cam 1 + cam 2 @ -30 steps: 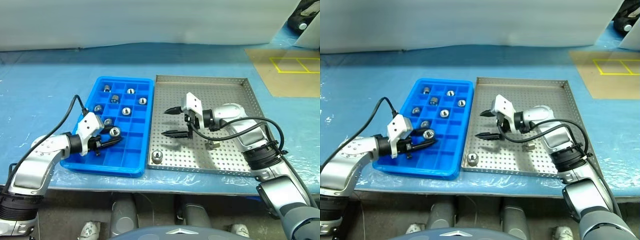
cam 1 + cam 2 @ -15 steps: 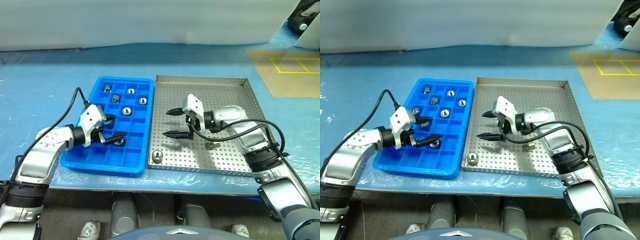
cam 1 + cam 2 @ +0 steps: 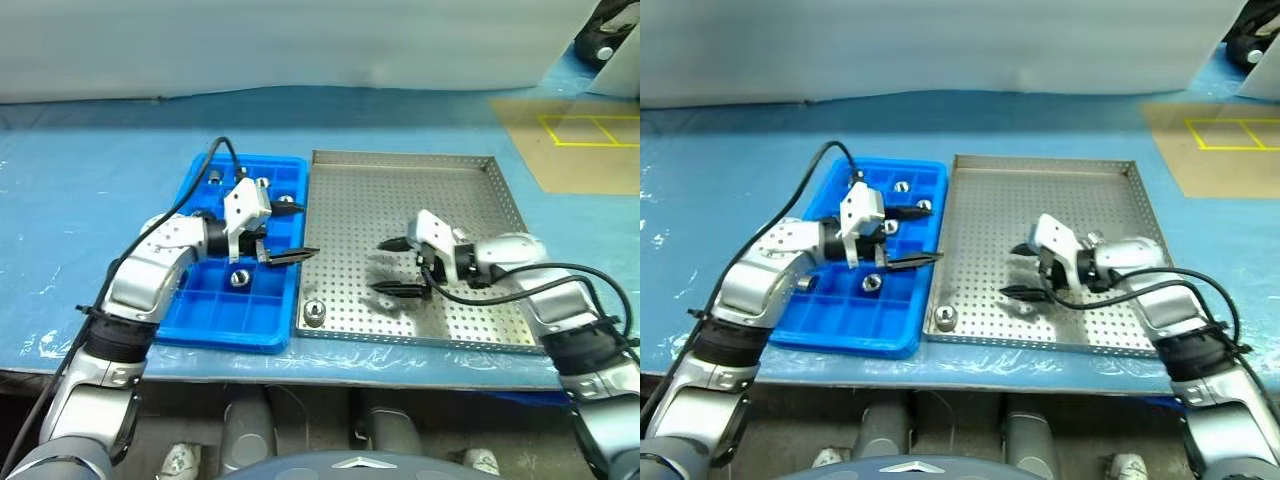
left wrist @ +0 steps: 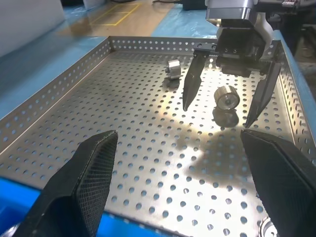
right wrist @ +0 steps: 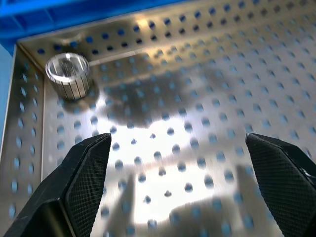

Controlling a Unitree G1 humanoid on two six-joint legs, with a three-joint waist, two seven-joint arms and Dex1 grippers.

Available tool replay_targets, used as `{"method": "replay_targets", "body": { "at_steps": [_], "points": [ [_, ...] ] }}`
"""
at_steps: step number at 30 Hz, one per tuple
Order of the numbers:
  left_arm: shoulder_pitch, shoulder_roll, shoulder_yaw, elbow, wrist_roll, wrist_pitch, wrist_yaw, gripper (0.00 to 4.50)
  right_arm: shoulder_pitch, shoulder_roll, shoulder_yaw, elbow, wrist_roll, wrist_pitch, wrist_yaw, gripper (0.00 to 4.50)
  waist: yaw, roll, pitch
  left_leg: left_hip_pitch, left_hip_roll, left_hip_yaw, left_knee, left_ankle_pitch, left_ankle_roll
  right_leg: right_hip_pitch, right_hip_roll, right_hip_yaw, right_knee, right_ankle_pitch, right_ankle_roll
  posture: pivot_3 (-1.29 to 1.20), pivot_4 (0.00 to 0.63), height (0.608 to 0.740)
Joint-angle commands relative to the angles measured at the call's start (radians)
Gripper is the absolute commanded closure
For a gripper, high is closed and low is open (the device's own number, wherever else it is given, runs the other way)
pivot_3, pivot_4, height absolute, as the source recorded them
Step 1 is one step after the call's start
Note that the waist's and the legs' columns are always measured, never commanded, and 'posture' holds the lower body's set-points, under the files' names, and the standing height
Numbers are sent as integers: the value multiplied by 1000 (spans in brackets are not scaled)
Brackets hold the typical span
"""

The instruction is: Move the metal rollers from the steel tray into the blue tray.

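Observation:
The steel tray lies to the right of the blue tray, edge to edge. My left gripper is open and empty over the blue tray's right edge, pointing towards the steel tray. My right gripper is open just above the steel tray's floor. One metal roller stands in the steel tray's near left corner, also the roller in the right wrist view. The left wrist view shows another roller on the floor between the right gripper's fingers, and one beyond. Several rollers sit in blue compartments, one nearest me.
Both trays rest on a table covered with blue sheeting. A tan board with yellow tape lines lies at the far right. The table's front edge runs just below the trays.
My left gripper opened and let go of a roller, which now lies in a blue compartment. It then rose and swung right. My right gripper, still open, drew to the right.

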Motion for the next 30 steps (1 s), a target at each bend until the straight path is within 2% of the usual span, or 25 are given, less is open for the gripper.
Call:
{"method": "replay_targets", "body": {
  "at_steps": [1, 9, 12, 26, 29, 30],
  "points": [
    [-33, -18, -16, 11, -7, -17, -17, 298, 33, -41, -67, -49, 10, -5, -12, 0, -12, 0, 0, 1, 0, 0, 0, 0, 0, 0, 1, 0, 0, 0, 0, -194, 150, 740],
    [-35, -41, -42, 52, 10, -47, -41, 298, 138, -39, -106, -135, 33, 49, -71, 0, -39, 0, 0, 0, 0, 0, 0, 0, 0, 0, 1, 0, 0, 0, 0, -244, 150, 740],
    [-39, -47, -46, 61, 13, -52, -44, 298, 142, -18, -124, -103, 55, 80, -93, 0, -44, 0, 0, 0, 0, 0, 1, 0, 1, 1, 1, 0, -1, 0, 0, -247, 150, 740],
    [-36, -40, -46, 83, 37, -82, -48, 298, 160, -3, -88, 48, -21, -25, -138, 0, -50, 0, 0, 0, 0, 0, 1, -1, 1, 1, 1, 0, -2, 0, 0, -236, 150, 740],
    [-34, -39, -43, 82, 39, -81, -47, 255, 151, 12, -88, 59, -24, -39, -144, 565, -50, 0, 0, 1, 0, 0, 1, -1, 1, 2, 0, 0, -2, 0, 0, -234, 150, 740],
    [-33, -39, -43, 81, 39, -81, -47, 255, 148, 15, -85, 58, -27, -44, -145, 903, -50, 0, 0, 1, 0, 0, 1, -1, 1, 2, 0, 0, -2, 0, 0, -234, 150, 740]
  ]
}}
